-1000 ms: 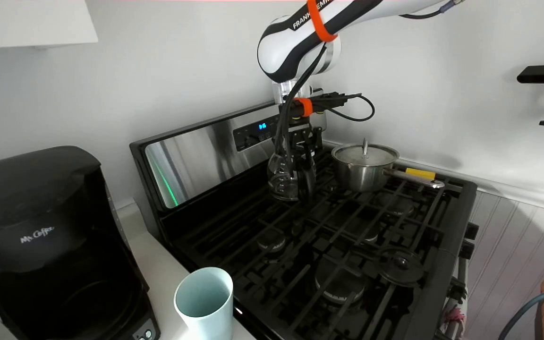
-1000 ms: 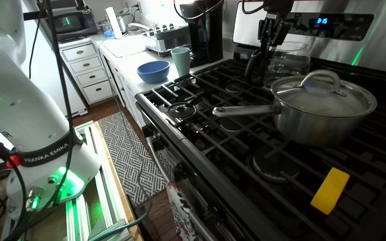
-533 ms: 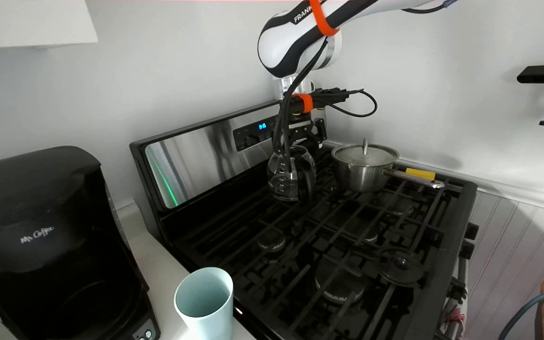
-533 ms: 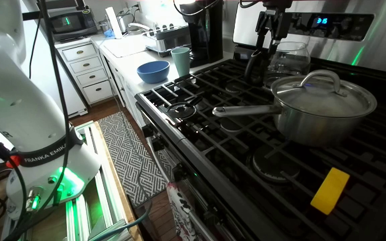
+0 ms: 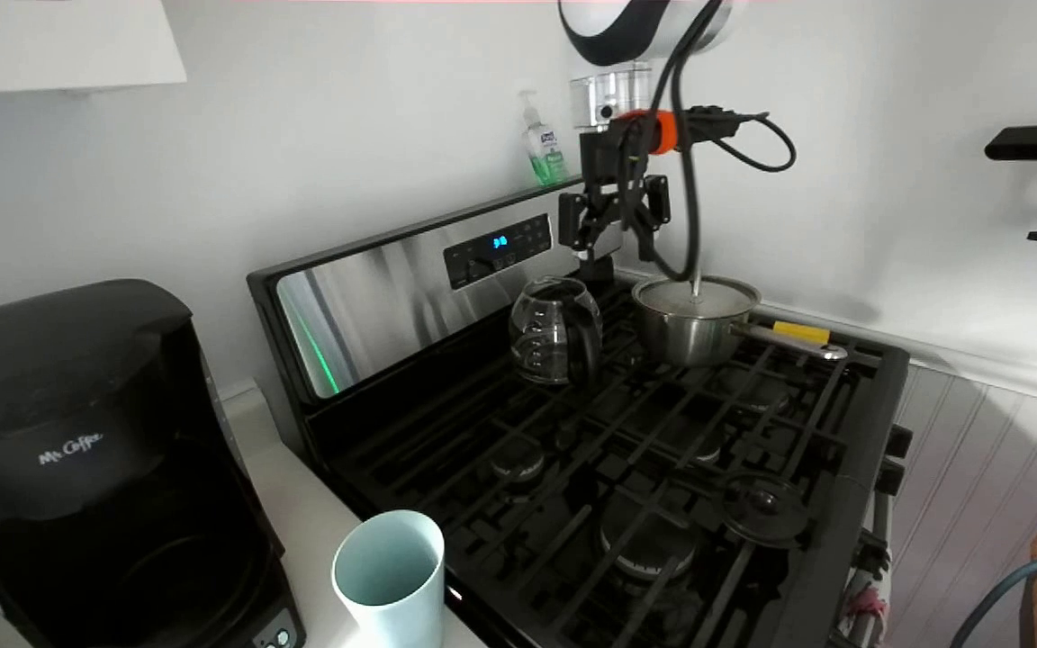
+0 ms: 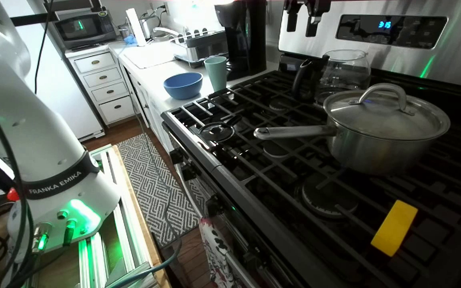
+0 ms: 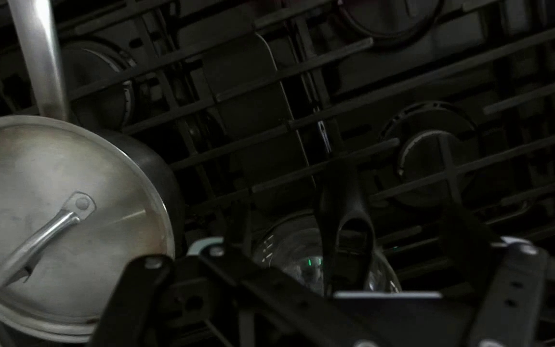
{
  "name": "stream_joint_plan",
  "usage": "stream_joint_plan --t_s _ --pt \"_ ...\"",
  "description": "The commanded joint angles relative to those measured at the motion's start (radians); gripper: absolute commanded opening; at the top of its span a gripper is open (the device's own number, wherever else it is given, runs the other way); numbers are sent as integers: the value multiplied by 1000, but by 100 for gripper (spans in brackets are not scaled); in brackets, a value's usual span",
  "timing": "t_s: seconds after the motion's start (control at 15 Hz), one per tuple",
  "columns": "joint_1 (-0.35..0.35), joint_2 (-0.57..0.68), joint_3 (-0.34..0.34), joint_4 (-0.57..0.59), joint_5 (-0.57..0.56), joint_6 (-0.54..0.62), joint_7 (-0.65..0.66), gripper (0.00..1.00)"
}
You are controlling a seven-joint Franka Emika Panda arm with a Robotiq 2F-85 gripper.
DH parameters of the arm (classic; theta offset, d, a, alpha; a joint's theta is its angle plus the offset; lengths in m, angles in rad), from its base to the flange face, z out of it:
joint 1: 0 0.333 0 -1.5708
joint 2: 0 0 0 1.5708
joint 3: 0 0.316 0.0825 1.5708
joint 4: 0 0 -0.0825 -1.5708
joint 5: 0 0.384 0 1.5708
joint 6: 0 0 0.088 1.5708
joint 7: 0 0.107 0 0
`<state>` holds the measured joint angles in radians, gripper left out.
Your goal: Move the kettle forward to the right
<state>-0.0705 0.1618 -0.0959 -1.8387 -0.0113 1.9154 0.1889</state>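
The clear glass kettle [image 5: 538, 340] stands upright on the black stove grates by the back panel, and both exterior views show it. Its dark handle [image 6: 300, 80] points toward the stove's front. My gripper [image 5: 616, 257] hangs above the kettle, apart from it, its jaws spread wide with nothing between them. In an exterior view the gripper [image 6: 301, 31] is partly cut off by the top edge. From the wrist, the kettle's glass belly [image 7: 292, 250] and handle [image 7: 342, 207] appear below, between the dark fingers; the lower part is covered by the gripper's body.
A lidded steel pot [image 6: 378, 148] stands close beside the kettle, its long handle reaching frontward. A yellow block [image 6: 394, 228] and a round black lid [image 5: 763, 506] lie on the stove. On the counter are a pale blue cup [image 5: 388, 576], blue bowl [image 6: 183, 86] and coffee maker [image 5: 77, 396].
The gripper has opened at the kettle's handle, then risen well above it and shifted right in an exterior view. The kettle and pot stand where they were; a sanitizer bottle has come into sight.
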Motion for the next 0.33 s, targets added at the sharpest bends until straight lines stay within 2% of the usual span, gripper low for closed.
stream_joint_plan --t_s 0.0,0.2,0.27 --pt "1 -224 11 -244 -32 71 -138 100" --pt "13 -361 28 -395 -28 113 -252 100" --pt "1 -238 19 -249 -11 54 -198 100"
